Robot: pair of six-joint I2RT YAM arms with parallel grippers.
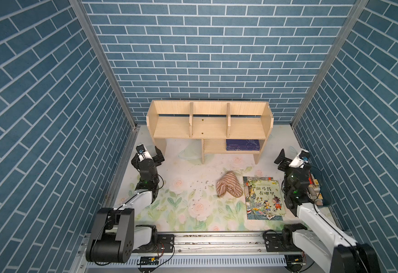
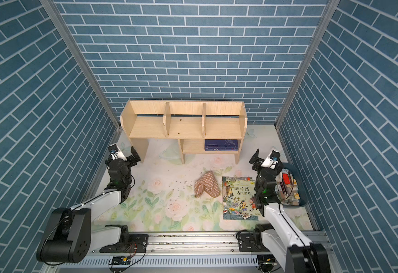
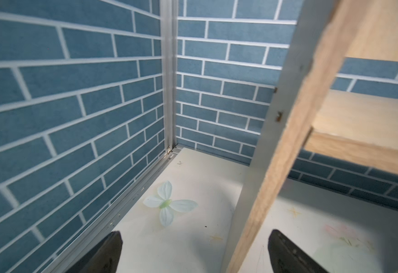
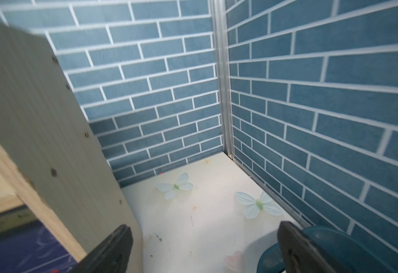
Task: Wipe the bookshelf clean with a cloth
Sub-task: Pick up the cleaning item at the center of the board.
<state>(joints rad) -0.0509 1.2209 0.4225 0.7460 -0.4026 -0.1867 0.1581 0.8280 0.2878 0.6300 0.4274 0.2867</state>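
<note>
You have the bookshelf (image 1: 172, 127) standing against the back wall in both top views, with small dark specks (image 1: 203, 120) on the board of its middle compartment. The cloth (image 1: 228, 188) lies crumpled on the table (image 1: 188, 170) in front of the lower cubby, just beside the picture book (image 1: 264, 198). Crumbs (image 1: 201, 189) are scattered on its left-arm side. Only the top views catch the cloth.

The left wrist view gives you the shelf's left side panel close up. The right wrist view shows the right panel, the dark blue book (image 4: 16, 248) in the cubby and the teal bin (image 4: 323, 238).

Your left claw (image 3: 194, 236) is spread wide and empty, close to the left panel's front edge. Your right claw (image 4: 205, 225) is spread just as wide, holding nothing, between the right panel and the bin.
</note>
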